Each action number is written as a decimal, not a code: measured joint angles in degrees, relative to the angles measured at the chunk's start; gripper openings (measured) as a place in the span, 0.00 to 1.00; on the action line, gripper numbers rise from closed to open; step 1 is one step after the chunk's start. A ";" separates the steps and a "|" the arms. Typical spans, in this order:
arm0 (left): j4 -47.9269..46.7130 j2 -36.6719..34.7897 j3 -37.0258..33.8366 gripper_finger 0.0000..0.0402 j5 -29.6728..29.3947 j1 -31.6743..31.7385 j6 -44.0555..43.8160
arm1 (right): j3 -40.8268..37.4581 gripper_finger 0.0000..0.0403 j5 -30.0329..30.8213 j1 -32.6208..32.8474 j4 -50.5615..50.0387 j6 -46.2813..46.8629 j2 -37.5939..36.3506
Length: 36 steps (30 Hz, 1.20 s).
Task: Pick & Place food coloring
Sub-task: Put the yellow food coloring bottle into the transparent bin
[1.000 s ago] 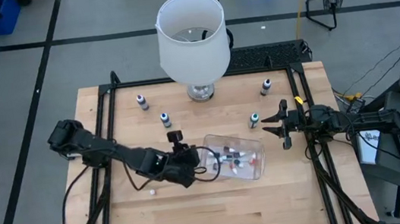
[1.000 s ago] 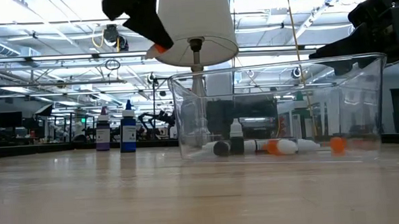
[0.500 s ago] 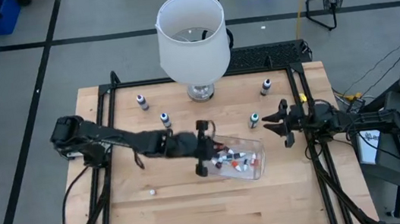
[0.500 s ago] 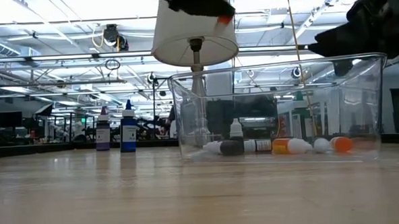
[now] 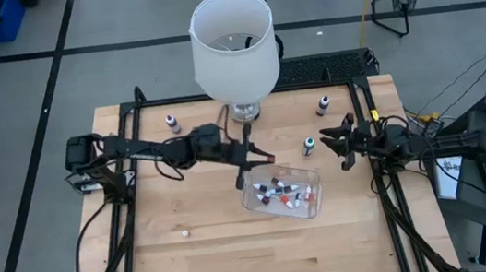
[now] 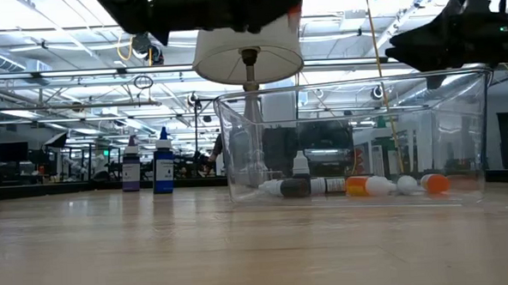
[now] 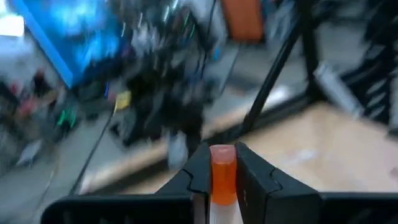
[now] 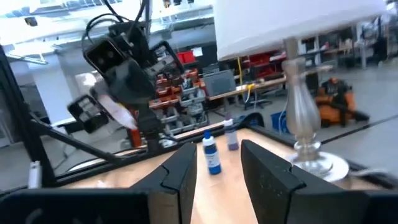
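**A:** Where do things stand, starting from the big stuff?

**B:** On the wooden table (image 5: 238, 248), the white-shaded lamp (image 5: 231, 40) is at the far edge. The clear tub (image 5: 317, 192) sits in front of it, with several food coloring bottles (image 5: 280, 192) lying on its floor. The left gripper (image 5: 251, 160) hangs in the air between the lamp's base and the tub's far rim. Its fingers are clamped on an orange bottle (image 7: 222, 180), with the bottom end poking out past the tips.

**A:** And the other arm?

**B:** The right gripper (image 5: 337, 148) waits at the table's right side, fingers partly spread with nothing between them. A loose bottle (image 5: 309, 145) stands just beside it.

**A:** So how should the drop go?

**B:** I'd carry the bottle over the middle of the tub, away from the wall, and come down inside the rim before the fingers part. Dropped from a height, a small round bottle would likely bounce or roll out. I'd also keep the wrist away from the lamp's base (the shade overhangs that spot, and the lamp looks easy to tip). Once the fingers part, lift straight up so they don't catch the rim.
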 joint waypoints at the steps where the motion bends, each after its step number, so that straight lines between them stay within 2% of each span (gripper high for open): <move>1: 2.47 -0.07 -0.64 0.11 2.66 0.66 -0.34 | -0.02 0.28 0.02 -0.01 2.21 -1.42 1.90; 5: 7.73 -0.07 -2.81 0.11 8.07 3.07 -2.78 | 0.00 0.28 -0.85 0.01 14.53 -4.75 12.49; 8: 9.91 -0.07 -3.35 0.11 8.69 4.04 -4.00 | 0.82 0.28 -3.31 0.01 23.68 -5.39 22.38; 11: 9.50 -0.07 -3.36 0.11 8.38 4.27 -4.27 | 3.71 0.28 -6.11 0.04 27.42 -6.99 33.00; 14: 9.66 -0.07 -3.37 0.11 8.08 4.75 -4.29 | 8.80 0.30 -6.07 0.74 31.25 -9.48 43.65; 19: 8.85 -0.07 -3.37 0.11 7.25 5.69 -5.09 | 16.97 0.40 -6.11 1.56 35.55 -17.01 57.39; 27: 5.90 -0.05 -3.37 0.11 5.56 6.25 -6.91 | 28.92 0.61 -6.28 1.52 37.19 -21.20 69.00; 31: 5.49 -0.03 -3.39 0.11 4.98 6.30 -7.13 | 31.43 0.63 -7.59 1.52 37.07 -21.67 71.58; 36: 4.92 -0.03 -3.39 0.11 4.94 6.25 -6.82 | 31.98 0.61 -7.58 1.48 39.20 -22.92 73.06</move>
